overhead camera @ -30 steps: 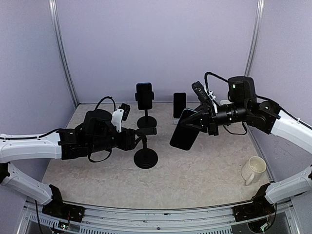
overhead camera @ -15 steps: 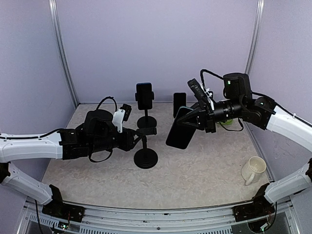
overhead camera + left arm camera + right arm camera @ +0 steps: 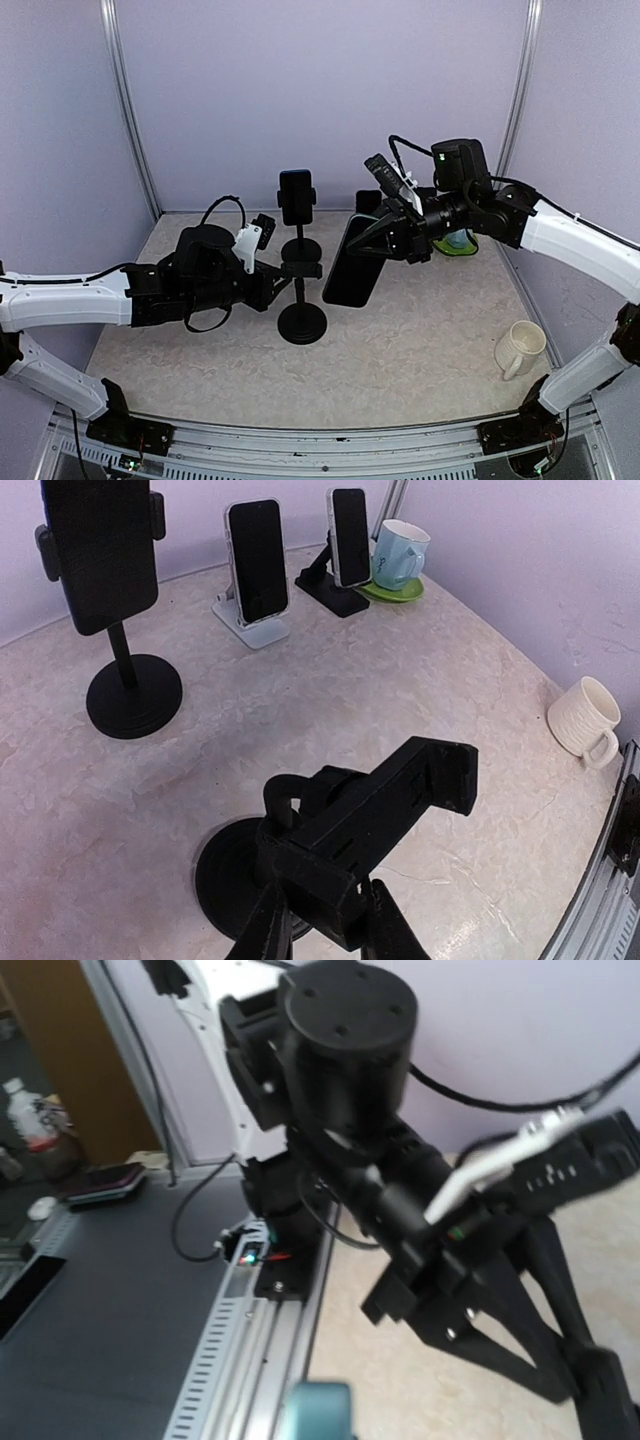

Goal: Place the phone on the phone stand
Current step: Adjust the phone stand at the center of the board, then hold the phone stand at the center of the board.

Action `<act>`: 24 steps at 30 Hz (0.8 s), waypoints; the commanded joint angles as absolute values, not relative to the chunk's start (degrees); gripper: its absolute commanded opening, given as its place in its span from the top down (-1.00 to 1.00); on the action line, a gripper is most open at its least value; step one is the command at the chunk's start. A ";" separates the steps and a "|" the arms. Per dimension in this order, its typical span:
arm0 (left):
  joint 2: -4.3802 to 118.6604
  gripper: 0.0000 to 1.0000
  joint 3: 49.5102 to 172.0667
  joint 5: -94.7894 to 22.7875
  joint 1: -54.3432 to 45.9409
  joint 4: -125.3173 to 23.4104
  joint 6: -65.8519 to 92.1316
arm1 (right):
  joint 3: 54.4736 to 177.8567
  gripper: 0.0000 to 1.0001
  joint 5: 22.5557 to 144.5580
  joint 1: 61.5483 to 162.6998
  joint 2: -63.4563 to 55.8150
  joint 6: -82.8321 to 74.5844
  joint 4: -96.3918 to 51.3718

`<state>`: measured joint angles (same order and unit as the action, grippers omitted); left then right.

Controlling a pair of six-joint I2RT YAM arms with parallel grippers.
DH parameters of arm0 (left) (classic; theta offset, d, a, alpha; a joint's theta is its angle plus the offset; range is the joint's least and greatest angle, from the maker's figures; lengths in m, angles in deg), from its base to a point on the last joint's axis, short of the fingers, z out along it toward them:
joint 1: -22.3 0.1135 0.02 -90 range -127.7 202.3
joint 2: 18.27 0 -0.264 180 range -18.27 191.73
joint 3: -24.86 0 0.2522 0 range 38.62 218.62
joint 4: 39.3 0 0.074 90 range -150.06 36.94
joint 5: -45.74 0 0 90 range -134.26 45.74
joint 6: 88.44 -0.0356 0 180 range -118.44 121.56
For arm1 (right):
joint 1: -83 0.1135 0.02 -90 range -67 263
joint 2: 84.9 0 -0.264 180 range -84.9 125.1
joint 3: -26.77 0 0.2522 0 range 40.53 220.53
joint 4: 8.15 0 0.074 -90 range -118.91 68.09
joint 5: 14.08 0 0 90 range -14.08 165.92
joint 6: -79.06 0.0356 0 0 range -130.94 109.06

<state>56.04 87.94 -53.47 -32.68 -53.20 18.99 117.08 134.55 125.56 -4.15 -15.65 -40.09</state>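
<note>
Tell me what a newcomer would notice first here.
A dark phone hangs in mid-air at the centre, clamped in the right gripper. Just left of it stands an empty phone stand, held by the left gripper. A cream mug sits alone near the table's right side.

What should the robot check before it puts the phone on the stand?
1. The phone is held by the right gripper: ok.
2. The left gripper pinches the phone stand: ok.
3. The stand's cradle is empty: ok.
4. The phone lines up with the cradle: not ok, it hangs apart, off to one side.
5. The cradle is wide enough for the phone: cannot tell.
</note>
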 commanded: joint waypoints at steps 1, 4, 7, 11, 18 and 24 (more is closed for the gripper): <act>56.40 0.72 89.20 -50.99 -32.42 -51.04 14.56 | 121.97 1.00 141.33 125.58 -1.81 -16.93 -38.90; 56.85 0.71 89.12 -48.26 -31.52 -50.75 12.83 | 124.27 1.00 143.86 126.00 0.17 -17.62 -39.42; 57.38 0.58 88.80 -45.57 -30.30 -49.80 11.23 | 127.39 1.00 147.12 126.75 2.68 -19.65 -41.19; 57.20 0.30 89.84 -46.73 -29.88 -50.41 9.90 | 132.90 1.00 147.81 127.97 6.09 -25.77 -48.98; 54.43 0.13 90.32 -47.52 -29.90 -51.67 11.17 | 141.75 1.00 149.01 128.26 12.48 -29.52 -55.88; 52.55 0.23 89.54 -48.26 -29.91 -51.55 12.45 | 149.42 1.00 151.85 128.25 18.69 -34.86 -63.66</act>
